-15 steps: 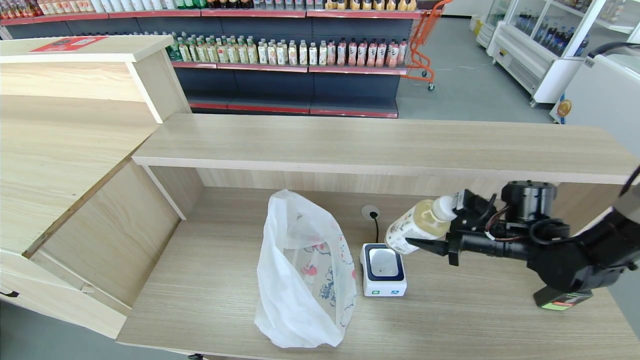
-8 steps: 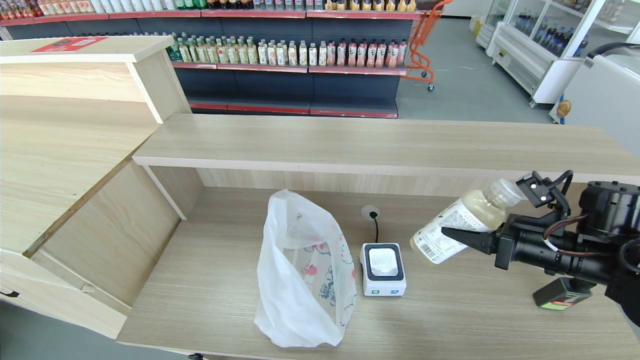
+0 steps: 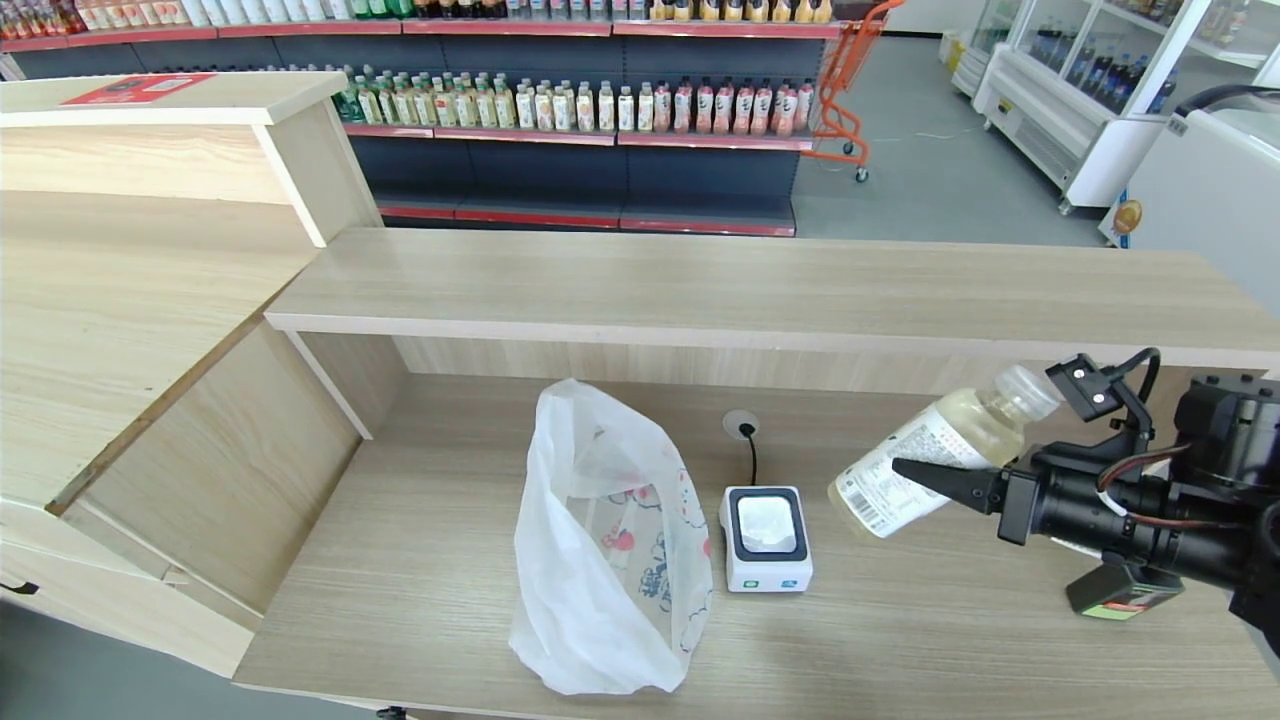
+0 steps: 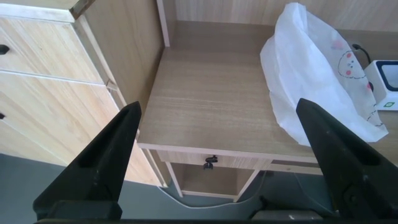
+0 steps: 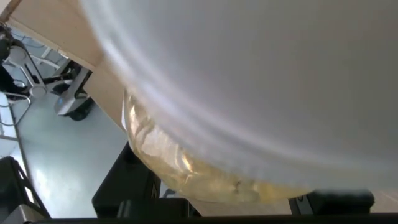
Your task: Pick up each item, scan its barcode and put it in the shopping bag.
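A pale-yellow drink bottle (image 3: 925, 462) with a white label and clear cap hangs tilted above the counter, cap pointing up and to the right, with a barcode showing near its base. My right gripper (image 3: 955, 455) is shut on the bottle's body, and the bottle lies close across the right wrist view (image 5: 211, 162). The white scanner (image 3: 765, 538) sits on the counter to the left of and below the bottle. Left of it stands the open white shopping bag (image 3: 600, 540). My left gripper (image 4: 217, 168) is open off the counter's front left corner, with the bag (image 4: 317, 74) beyond it.
A small black device (image 3: 1122, 590) with a green and red label lies on the counter under my right arm. The scanner's cable runs to a hole (image 3: 741, 425) at the back. A raised wooden ledge (image 3: 770, 290) borders the far side, and a side wall (image 3: 230, 470) closes the left.
My right gripper has carried the bottle to the right, from just above the scanner to well beside it, and the bottle has turned so its barcode faces outward. The bag and scanner have stayed put.
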